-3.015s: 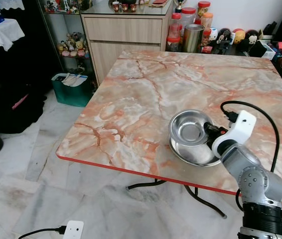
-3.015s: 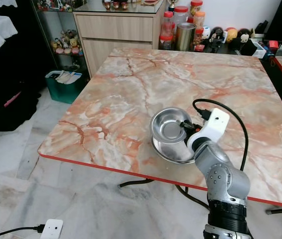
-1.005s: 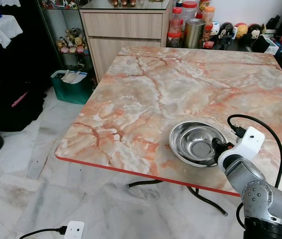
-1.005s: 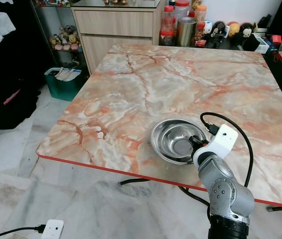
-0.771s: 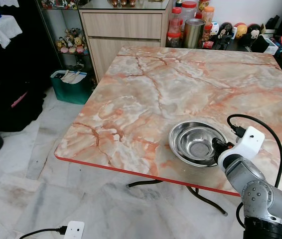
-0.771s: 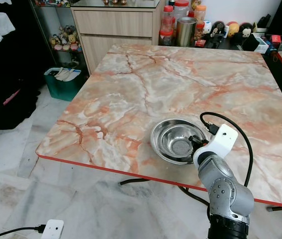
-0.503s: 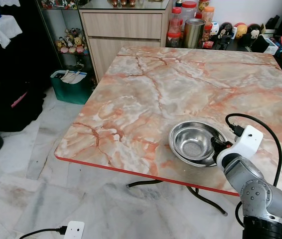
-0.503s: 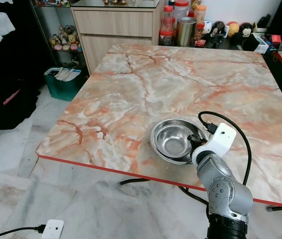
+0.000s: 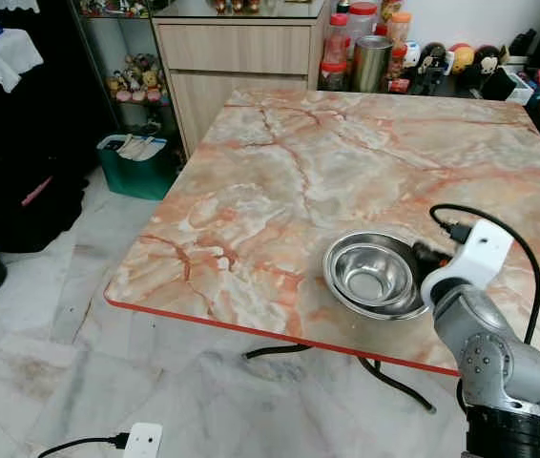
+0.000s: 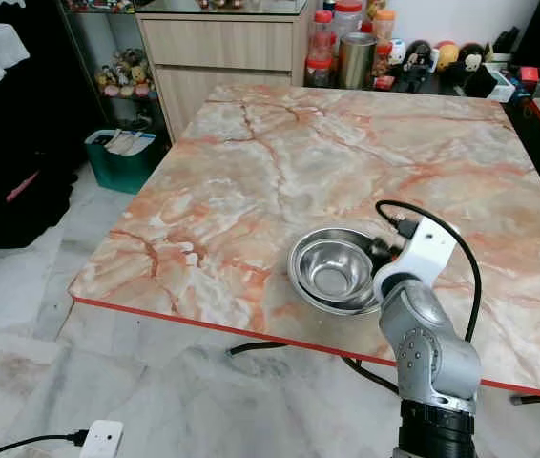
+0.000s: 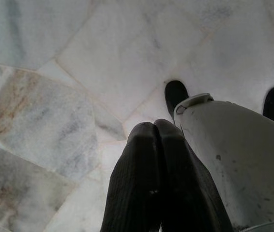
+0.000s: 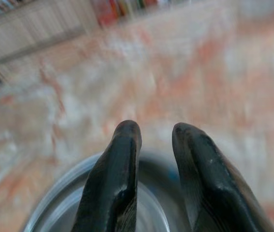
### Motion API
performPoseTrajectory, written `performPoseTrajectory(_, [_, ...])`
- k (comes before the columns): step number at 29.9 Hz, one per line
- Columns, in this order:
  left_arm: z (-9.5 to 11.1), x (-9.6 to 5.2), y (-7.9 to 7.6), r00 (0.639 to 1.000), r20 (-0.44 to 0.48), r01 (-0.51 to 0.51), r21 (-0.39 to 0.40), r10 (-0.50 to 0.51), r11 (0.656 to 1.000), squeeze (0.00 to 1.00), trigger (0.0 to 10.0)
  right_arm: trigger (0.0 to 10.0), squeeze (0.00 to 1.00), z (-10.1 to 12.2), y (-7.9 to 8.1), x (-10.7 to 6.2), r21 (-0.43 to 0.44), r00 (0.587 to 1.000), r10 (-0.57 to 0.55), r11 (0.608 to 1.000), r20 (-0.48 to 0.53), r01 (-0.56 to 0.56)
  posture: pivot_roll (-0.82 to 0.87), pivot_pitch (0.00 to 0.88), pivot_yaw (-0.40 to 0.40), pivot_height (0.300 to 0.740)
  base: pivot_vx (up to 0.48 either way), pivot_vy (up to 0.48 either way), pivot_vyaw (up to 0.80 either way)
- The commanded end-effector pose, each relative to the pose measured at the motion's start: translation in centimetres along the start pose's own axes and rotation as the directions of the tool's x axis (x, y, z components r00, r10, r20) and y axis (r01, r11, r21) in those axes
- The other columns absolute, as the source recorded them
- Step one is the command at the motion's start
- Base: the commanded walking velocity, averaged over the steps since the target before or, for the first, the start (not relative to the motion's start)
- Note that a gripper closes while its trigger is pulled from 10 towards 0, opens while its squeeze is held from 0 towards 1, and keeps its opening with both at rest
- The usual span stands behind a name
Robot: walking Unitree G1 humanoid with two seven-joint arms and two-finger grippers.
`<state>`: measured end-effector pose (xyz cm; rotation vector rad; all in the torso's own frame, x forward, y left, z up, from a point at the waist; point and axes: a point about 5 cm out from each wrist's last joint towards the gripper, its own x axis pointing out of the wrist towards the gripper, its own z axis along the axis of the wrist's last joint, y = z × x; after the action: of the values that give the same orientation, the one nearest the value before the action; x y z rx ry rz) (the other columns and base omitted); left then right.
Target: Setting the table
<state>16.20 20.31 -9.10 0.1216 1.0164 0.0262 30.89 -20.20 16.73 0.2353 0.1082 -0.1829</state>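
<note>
I'm parking my right gripper (image 12: 149, 133) at the right rim of the steel bowls (image 9: 373, 274), lower right of the left eye frame; fingers are a small gap apart with nothing between them. The smaller bowl is nesting in the larger one on the marble table (image 9: 346, 162), near its front edge. My left gripper (image 11: 154, 133) is hanging over the floor tiles, fingers pressed together, empty.

Risks as I'm judging them: the stack is sitting close to the red table edge, so a nudge from my wrist could slide it toward the drop. The right wrist view is blurring, so rim alignment is uncertain. My cable (image 9: 480, 215) is looping over my right wrist, to the right of the bowls, and could snag.

Versus 3 s ago: the small bowl was raised and tilted above the big one, now it's seated inside, and my wrist has backed off to the right
</note>
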Motion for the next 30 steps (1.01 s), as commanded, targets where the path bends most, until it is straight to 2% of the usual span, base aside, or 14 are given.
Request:
performPoseTrajectory(1, [-0.1,0.0,0.2,1.000,-0.005,-0.011,-0.004,0.011,1.000,0.00,10.0,10.0,0.00,1.0,0.8,-0.2,-0.022,0.998,0.034,0.999,0.058,-0.032,-0.12,0.051,0.036,0.740,0.000,0.000,0.00])
performPoseTrajectory(2, [0.2,0.0,0.4,1.000,0.011,-0.025,-0.005,0.025,1.000,0.00,10.0,10.0,0.00,0.8,1.3,-0.3,-0.042,0.994,0.059,0.998,0.091,-0.055,-0.12,0.046,0.034,0.740,0.000,0.000,0.00])
performPoseTrajectory(4, [0.8,0.0,0.7,0.998,0.038,-0.045,-0.006,0.045,0.999,0.00,10.0,10.0,0.00,0.0,2.8,-0.5,-0.151,0.982,0.131,0.982,0.134,-0.111,-0.12,0.042,0.033,0.740,0.000,0.000,0.00])
performPoseTrajectory(5, [1.0,0.1,0.7,0.998,0.046,-0.052,-0.009,0.053,0.999,0.00,10.0,10.0,0.00,-0.9,4.1,-0.8,-0.226,0.967,0.202,0.960,0.153,-0.165,-0.12,0.038,0.030,0.740,0.000,0.000,0.00])
performPoseTrajectory(10, [1.4,0.1,0.3,0.996,0.071,-0.051,-0.002,0.051,0.999,0.00,10.0,10.0,0.00,-4.3,6.1,-1.2,-0.362,0.938,0.320,0.897,0.134,-0.254,-0.12,0.018,0.018,0.740,0.000,0.000,0.00])
performPoseTrajectory(11, [1.4,0.1,0.2,0.996,0.073,-0.051,0.001,0.050,0.999,0.00,10.0,10.0,0.00,-4.5,6.2,-1.3,-0.371,0.937,0.323,0.893,0.134,-0.255,-0.12,0.018,0.018,0.740,0.000,0.000,0.00])
performPoseTrajectory(14, [1.9,0.1,0.2,0.993,0.100,-0.054,-0.027,0.056,0.998,0.00,10.0,10.0,0.00,-4.7,6.7,-1.6,-0.325,0.930,0.333,0.906,0.158,-0.270,-0.11,0.008,0.006,0.740,0.000,0.000,0.00])
performPoseTrajectory(17, [2.0,0.1,0.3,0.991,0.114,-0.067,-0.026,0.069,0.997,0.00,10.0,10.0,0.00,-4.3,7.2,-1.6,-0.361,0.912,0.365,0.889,0.187,-0.282,-0.11,0.000,0.002,0.740,0.000,-0.081,0.00])
performPoseTrajectory(30, [2.2,0.1,-0.1,0.990,0.126,-0.054,-0.043,0.059,0.998,0.00,10.0,10.0,0.00,-4.1,6.6,-0.6,-0.372,0.904,0.355,0.893,0.237,-0.253,-0.12,0.003,-0.009,0.740,0.000,-0.329,0.00])
